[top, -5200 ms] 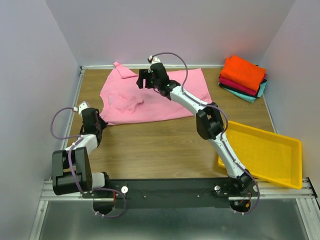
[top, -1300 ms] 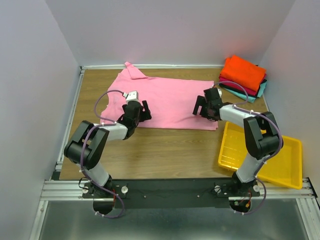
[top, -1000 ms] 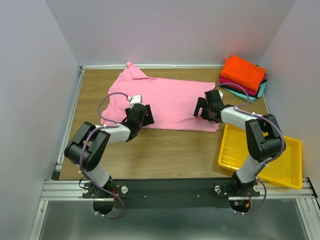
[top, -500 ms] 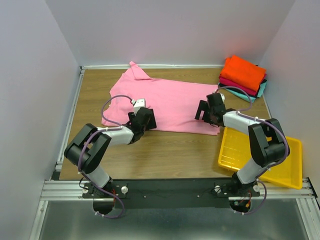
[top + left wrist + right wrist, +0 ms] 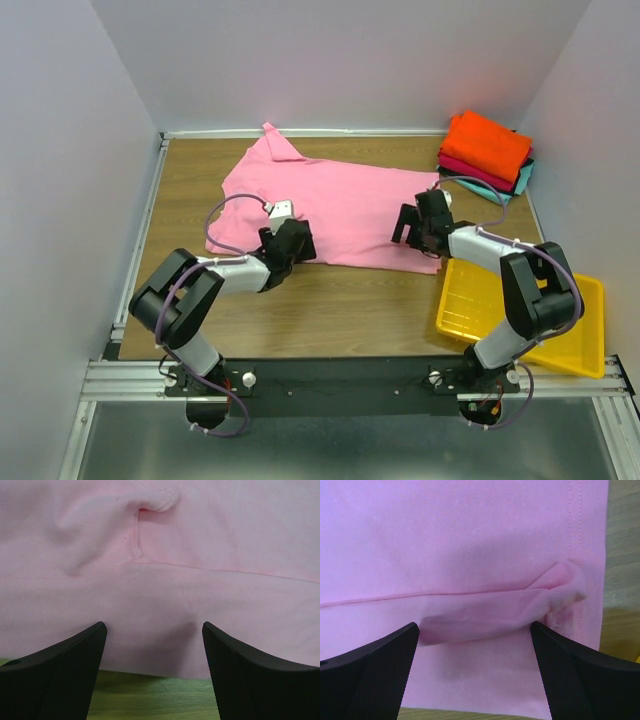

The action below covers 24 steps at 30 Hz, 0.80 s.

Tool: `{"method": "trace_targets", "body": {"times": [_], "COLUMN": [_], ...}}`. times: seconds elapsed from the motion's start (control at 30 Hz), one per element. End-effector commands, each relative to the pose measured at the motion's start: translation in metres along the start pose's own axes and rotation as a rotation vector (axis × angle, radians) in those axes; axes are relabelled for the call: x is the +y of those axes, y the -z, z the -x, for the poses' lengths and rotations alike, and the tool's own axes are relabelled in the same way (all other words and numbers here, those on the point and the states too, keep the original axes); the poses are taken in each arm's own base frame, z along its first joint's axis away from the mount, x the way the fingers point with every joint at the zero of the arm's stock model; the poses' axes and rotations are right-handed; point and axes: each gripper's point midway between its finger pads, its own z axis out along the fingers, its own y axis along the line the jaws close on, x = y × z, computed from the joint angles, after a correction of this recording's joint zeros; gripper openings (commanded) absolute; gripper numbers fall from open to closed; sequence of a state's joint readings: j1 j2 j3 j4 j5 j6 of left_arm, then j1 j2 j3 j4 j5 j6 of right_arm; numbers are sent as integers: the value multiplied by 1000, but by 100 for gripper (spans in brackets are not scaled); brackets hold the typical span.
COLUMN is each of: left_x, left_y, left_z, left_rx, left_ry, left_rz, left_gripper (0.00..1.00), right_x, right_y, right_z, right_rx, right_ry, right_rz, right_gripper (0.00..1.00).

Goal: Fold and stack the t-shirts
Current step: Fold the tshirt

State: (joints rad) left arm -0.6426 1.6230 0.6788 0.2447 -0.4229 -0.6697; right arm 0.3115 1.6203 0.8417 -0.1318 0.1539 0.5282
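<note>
Although both hands sit low at the near edge of the pink t-shirt (image 5: 340, 200), neither one has hold of it. Seen from above, the shirt lies spread across the middle of the wooden bench (image 5: 330, 300), one sleeve pointing at the far wall. The left hand (image 5: 290, 241) is at the near-left part of that edge. The right hand (image 5: 412, 222) is at the near-right corner, just beside the yellow tray (image 5: 560, 310). Folded t-shirts (image 5: 487, 150), orange on top, are stacked in the far right corner.

The wrist cameras show the fingers up close. Both pairs stand wide apart with pink cloth lying between them and nothing clamped. The left wrist view shows flat cloth, a seam with a small pucker beyond it, and the cloth's edge right at the fingertips. The right wrist view shows the cloth standing up in a soft ridge between the fingers, beside the stitched hem.

Likely risks: the left fingers could close just off the edge and catch nothing. The right fingers could pinch only the ridge instead of the corner, which would skew the fold. Uneven lifting could drag the corner onto the tray.
</note>
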Motion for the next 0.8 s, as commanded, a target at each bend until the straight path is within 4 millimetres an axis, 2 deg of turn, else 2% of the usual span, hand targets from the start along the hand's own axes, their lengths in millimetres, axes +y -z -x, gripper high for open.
{"method": "trace_targets", "body": {"times": [0.0,0.37,0.57,0.7,0.77], "left_x": [15,15,13,11,6], "left_y": [11,32,41,46,51], "left_z": [-38,-65,-73,-62,-45], "left_rx": [98,141,151,122,83], "left_ry": [-13,13,21,17,26], "left_rz": [47,43,31,36,37], "left_gripper": [85,85,85,85,85], "right_x": [-21,-23,-28,-31,-27], "right_y": [5,9,10,11,14], "right_z": [-51,-58,-64,-59,-52], "right_rx": [161,174,181,156,132], "right_ry": [-5,1,5,2,0], "right_rz": [-55,-45,-59,-77,-63], "right_gripper": [100,100,100,100,100]}}
